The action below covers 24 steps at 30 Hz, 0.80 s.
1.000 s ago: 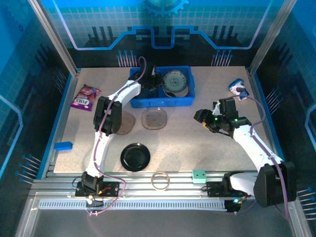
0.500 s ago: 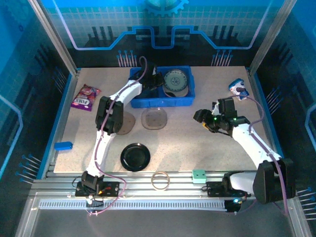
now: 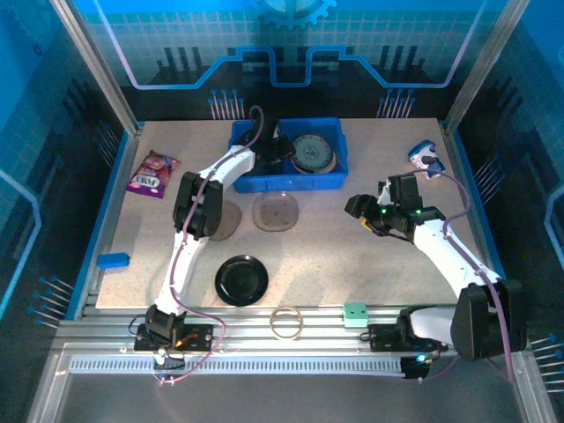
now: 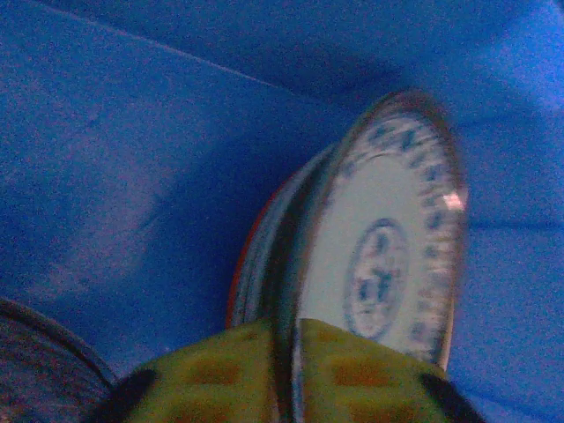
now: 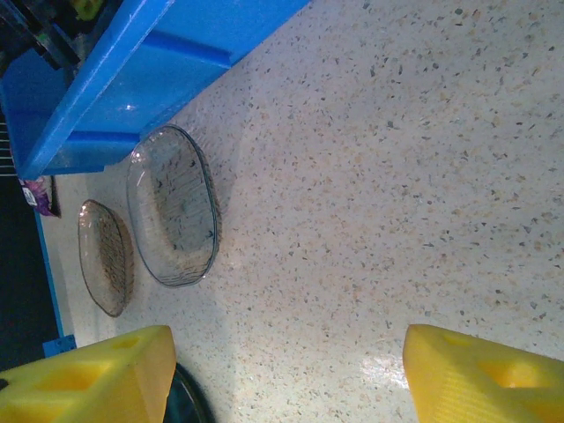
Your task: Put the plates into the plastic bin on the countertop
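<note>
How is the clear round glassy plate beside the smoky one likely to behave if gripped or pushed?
The clear round glassy plate looks rigid and glossy, so probably slippery to grip. It lies flat on the speckled countertop, so a push would likely slide it rather than tip it.

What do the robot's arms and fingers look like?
The left arm and right arm are white tubes with black joints, and a thin purple cable trails along each. The fingers are chunky yellow blocks with square hollows.

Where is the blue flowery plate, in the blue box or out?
In. The blue patterned plate sits inside the plastic bin, its rim pinched by the left gripper.
</note>
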Each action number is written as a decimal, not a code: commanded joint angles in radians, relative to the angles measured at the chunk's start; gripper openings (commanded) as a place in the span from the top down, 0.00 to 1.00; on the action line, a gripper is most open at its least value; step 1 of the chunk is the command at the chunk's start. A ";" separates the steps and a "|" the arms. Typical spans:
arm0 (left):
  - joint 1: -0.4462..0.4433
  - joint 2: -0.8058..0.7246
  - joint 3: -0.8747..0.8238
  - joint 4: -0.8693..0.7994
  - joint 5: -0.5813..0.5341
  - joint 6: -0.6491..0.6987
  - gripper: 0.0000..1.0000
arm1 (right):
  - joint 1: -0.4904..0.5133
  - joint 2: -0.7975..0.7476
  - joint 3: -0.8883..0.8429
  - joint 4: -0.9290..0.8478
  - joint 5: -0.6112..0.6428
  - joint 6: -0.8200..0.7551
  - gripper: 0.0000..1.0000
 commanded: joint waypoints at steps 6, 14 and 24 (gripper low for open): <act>-0.012 0.009 0.075 -0.028 -0.002 0.011 0.67 | -0.019 -0.001 -0.013 0.015 -0.022 -0.013 0.30; -0.013 -0.048 0.092 -0.067 -0.041 0.064 0.36 | -0.020 -0.004 -0.007 0.014 -0.029 -0.022 0.30; -0.019 -0.292 -0.045 -0.076 -0.077 0.133 0.30 | 0.033 -0.016 0.031 0.028 -0.045 -0.059 0.37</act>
